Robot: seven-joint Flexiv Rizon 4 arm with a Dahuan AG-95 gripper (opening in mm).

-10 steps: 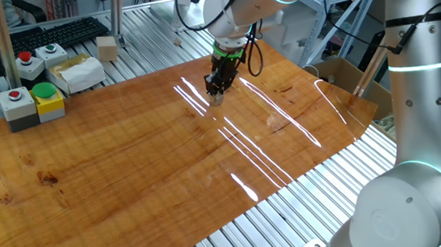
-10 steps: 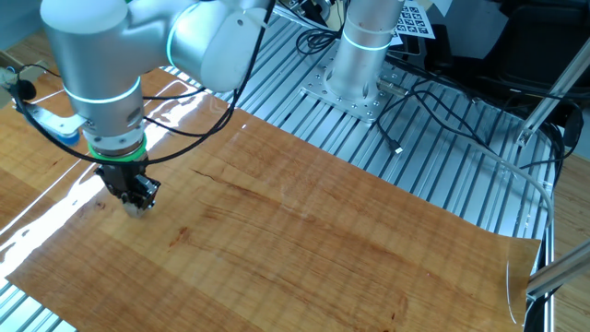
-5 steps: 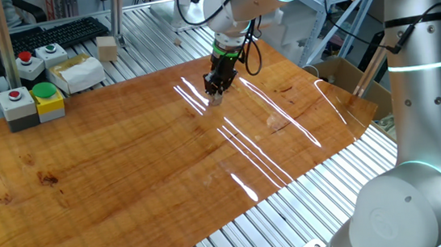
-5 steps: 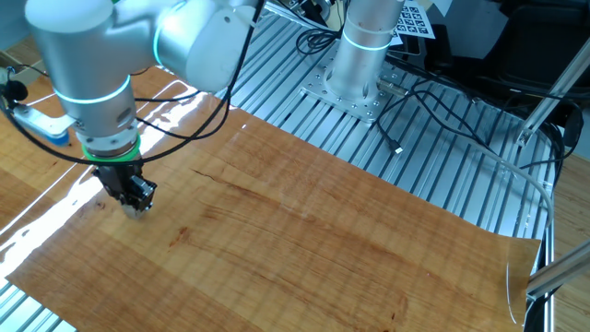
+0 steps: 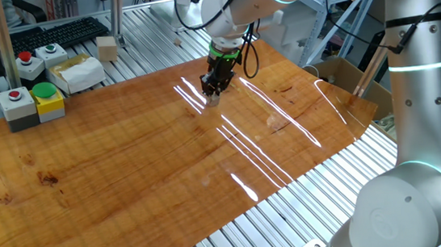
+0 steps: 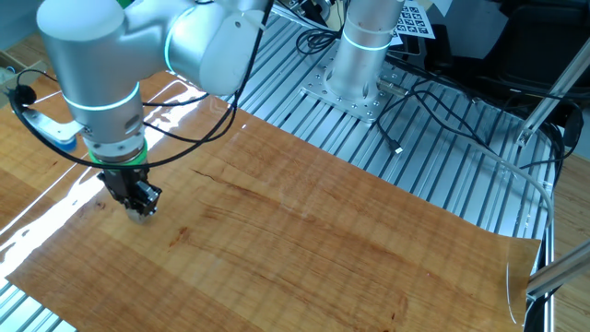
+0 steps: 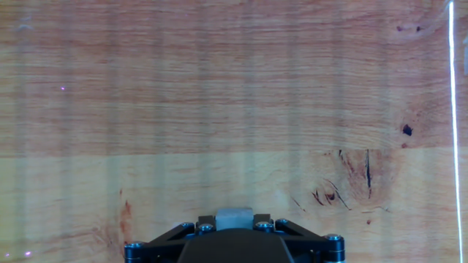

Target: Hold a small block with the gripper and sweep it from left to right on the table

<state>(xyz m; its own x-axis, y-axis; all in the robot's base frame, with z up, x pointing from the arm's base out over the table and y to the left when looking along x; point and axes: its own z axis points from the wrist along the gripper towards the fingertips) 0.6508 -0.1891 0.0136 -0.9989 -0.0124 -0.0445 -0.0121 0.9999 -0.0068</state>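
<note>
Only the hand view shows the small block (image 7: 234, 217), a pale cube pinched between the closed fingers of the gripper (image 7: 234, 230) at six o'clock; in both fixed views it is a barely legible pale speck under the black gripper (image 5: 212, 97) (image 6: 141, 213), tip down at the glossy wood-grain table (image 5: 128, 173); fingers cut off below.

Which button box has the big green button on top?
The yellow-sided box, beside the grey box with one red button. The two white boxes further back carry one small button each, red and green.
</note>
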